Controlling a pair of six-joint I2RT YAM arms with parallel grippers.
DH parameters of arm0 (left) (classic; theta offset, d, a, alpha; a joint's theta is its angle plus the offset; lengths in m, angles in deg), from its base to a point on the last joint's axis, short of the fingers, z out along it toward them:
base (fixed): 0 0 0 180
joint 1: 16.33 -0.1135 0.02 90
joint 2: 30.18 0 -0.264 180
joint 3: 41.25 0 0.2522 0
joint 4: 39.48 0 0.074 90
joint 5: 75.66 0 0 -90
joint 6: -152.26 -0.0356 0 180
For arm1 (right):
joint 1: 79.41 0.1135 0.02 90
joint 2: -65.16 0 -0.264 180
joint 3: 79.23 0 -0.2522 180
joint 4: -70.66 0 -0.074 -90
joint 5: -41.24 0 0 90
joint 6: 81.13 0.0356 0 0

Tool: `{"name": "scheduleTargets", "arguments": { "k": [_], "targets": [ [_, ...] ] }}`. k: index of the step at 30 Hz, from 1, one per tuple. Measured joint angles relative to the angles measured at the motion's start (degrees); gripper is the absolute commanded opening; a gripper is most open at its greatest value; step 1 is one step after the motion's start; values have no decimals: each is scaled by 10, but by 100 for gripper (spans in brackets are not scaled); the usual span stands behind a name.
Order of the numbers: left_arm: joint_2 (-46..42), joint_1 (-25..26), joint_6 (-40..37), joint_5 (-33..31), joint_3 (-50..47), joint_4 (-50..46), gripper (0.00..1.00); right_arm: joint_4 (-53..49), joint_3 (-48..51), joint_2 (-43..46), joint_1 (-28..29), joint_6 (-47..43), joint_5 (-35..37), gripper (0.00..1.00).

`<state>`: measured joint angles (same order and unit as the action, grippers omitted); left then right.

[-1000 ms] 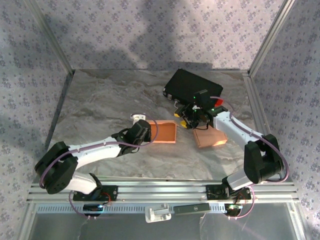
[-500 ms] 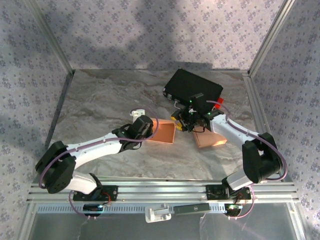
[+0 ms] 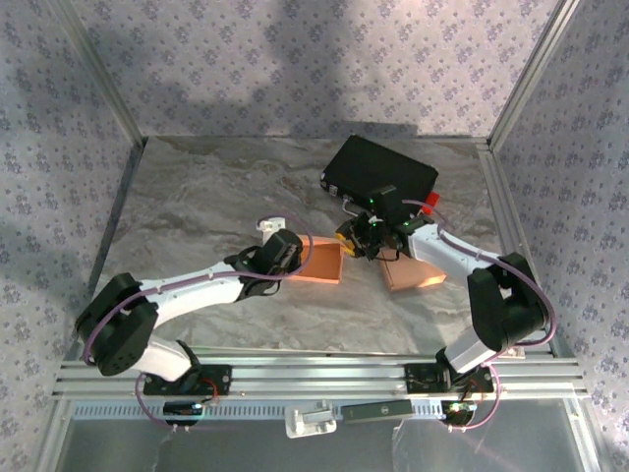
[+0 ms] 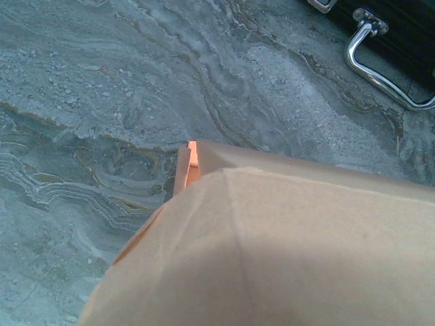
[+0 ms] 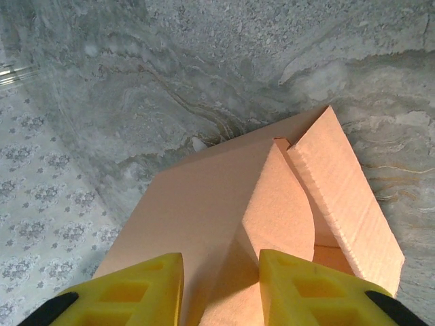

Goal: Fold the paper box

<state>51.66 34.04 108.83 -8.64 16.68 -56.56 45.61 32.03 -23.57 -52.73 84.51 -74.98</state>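
Left gripper (image 3: 291, 254): sits at the left wall of the paper box (image 3: 319, 265), arm stretched across the table (image 3: 216, 197). Jaws closed. In the left wrist view the fingers are hidden under orange card (image 4: 285, 251) that lies right against the camera, so I cannot tell whether the wall is pinched between them. Beyond that card, further out from the hand, is bare marbled table (image 4: 102, 81). Far ahead and to the right is the black case (image 4: 408, 20) with its chrome handle (image 4: 380, 64).

Right gripper (image 3: 362, 241): comes in at the box's right end, opposite the left gripper, with the tray-shaped box between the two. In the right wrist view the gripper (image 5: 221, 288) stands partly open, its yellow fingers (image 5: 136, 292) apart. A raised fold of the box (image 5: 204, 204) runs up between them. Contact of pads with card cannot be told. A corrugated side flap (image 5: 346, 197) stands just ahead and to the right of the fingers. Table (image 5: 204, 61) lies past it.

Top view: an orange cardboard piece with side walls lies just behind the right gripper, under its wrist. Whether it joins the tray is hidden by the gripper. The black case (image 3: 383, 169) rests just beyond the right gripper, apart from the box.
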Motion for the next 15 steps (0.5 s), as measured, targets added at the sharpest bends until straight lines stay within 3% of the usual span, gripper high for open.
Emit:
{"name": "scheduleTargets", "arguments": {
  "k": [10,15],
  "targets": [
    [-1,0,3,27,-59,61,17,8,21,0,0,-20,0,32],
    [-16,6,10,42,-66,66,37,8,24,0,6,-34,8,30]
  ]
}}
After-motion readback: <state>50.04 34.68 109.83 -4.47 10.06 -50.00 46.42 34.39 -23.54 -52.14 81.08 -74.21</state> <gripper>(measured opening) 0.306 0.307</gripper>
